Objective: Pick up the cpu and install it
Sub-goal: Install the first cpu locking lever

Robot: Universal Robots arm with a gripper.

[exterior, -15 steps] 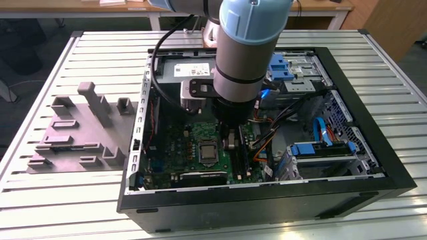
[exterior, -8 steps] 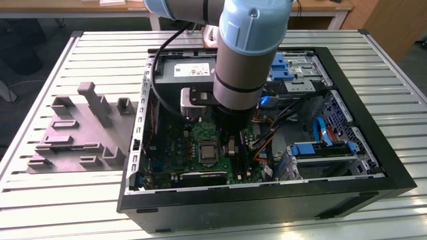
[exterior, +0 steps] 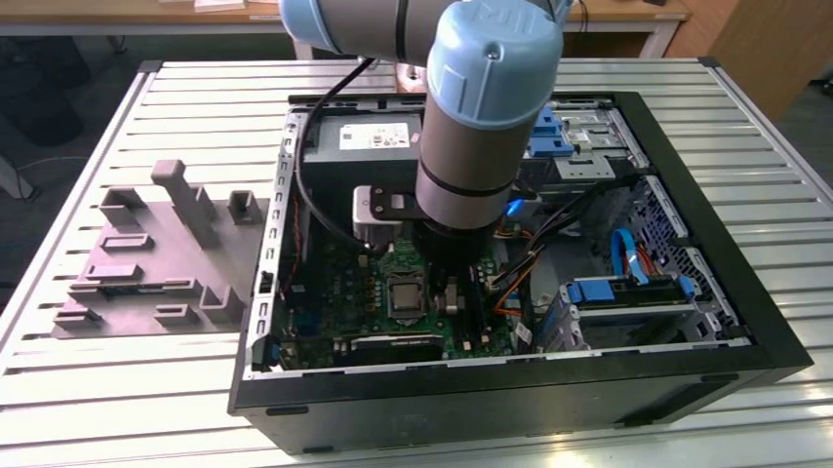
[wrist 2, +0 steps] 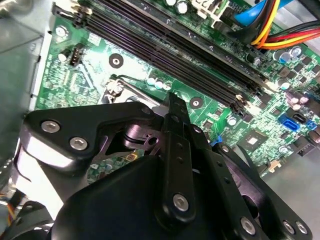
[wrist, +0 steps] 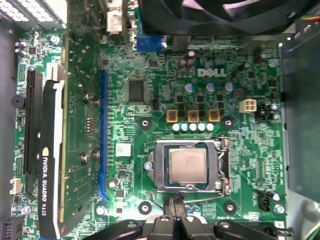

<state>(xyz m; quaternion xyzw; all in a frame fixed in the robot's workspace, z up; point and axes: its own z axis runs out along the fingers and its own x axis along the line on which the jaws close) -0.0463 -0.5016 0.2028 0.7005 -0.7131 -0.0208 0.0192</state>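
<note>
A silvery square cpu (wrist: 187, 165) sits in its metal-framed socket (wrist: 188, 166), lower centre of the first wrist view. Just below it, the gripper (wrist: 174, 201) has its fingers closed, empty. The chip looks light, rigid and fragile; edges seem safest to grip.

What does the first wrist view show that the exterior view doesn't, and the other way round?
First wrist view: the cpu lying in its metal-framed socket. Exterior view: the grey tray on the table beside the computer case, and the arm reaching into it. Both: the green motherboard.
</note>
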